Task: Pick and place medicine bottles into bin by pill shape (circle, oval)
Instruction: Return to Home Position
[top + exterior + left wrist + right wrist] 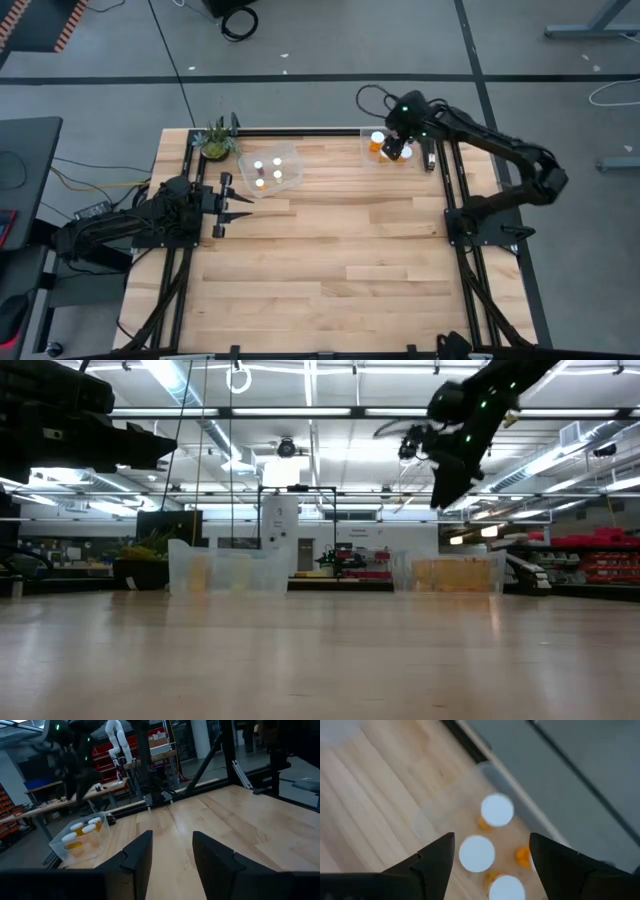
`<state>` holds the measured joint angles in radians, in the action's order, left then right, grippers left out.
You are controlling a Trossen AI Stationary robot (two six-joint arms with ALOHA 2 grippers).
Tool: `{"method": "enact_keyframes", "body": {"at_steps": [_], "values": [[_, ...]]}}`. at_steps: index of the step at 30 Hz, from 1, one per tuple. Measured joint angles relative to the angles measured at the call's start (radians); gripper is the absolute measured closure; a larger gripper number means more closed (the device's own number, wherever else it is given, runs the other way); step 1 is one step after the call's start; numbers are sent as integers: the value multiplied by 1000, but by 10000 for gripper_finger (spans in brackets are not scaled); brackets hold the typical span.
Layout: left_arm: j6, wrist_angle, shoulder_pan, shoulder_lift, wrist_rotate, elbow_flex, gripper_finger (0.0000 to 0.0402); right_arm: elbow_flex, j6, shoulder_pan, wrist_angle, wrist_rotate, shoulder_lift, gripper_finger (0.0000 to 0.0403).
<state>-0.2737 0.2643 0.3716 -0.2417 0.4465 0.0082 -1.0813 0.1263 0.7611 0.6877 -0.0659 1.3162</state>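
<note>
My right gripper [396, 148] hangs open, fingers pointing down, above the clear bin [372, 157] at the table's far right. Four orange bottles with white caps [476, 853] stand upright in it below the fingers [491, 842]. The gripper holds nothing. The other clear bin [291, 154] at the far left holds several narrower bottles [278, 175], upright with white caps up. My left gripper [240, 205] waits open and empty near the table's left edge, level, pointing toward the right [171, 842]. The right bin with its orange bottles [82, 836] also shows in the left wrist view.
A small green plant [215, 140] stands at the far left corner beside the left bin. Black frame rails [455, 190] run along the table's left, right and far edges. In the low view both bins [230, 570] [455, 572] stand at the far edge, with bare wood [340, 260] in front.
</note>
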Motion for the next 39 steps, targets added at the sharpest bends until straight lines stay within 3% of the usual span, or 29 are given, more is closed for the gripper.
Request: {"method": "enact_keyframes", "body": {"at_steps": [9, 19, 26, 32, 39], "values": [[0, 0, 0, 0, 0, 0, 261, 58, -90, -82, -52, 48, -276, 138], [0, 0, 0, 0, 0, 0, 253, 356, -171, -286, -318, 66, -621, 138], [0, 0, 0, 0, 0, 0, 259, 526, -158, -371, -443, 192, -824, 138], [0, 0, 0, 0, 0, 0, 264, 711, -204, -434, -630, 202, -896, 138], [0, 0, 0, 0, 0, 0, 256, 974, -186, -521, -985, 202, -897, 138]]}}
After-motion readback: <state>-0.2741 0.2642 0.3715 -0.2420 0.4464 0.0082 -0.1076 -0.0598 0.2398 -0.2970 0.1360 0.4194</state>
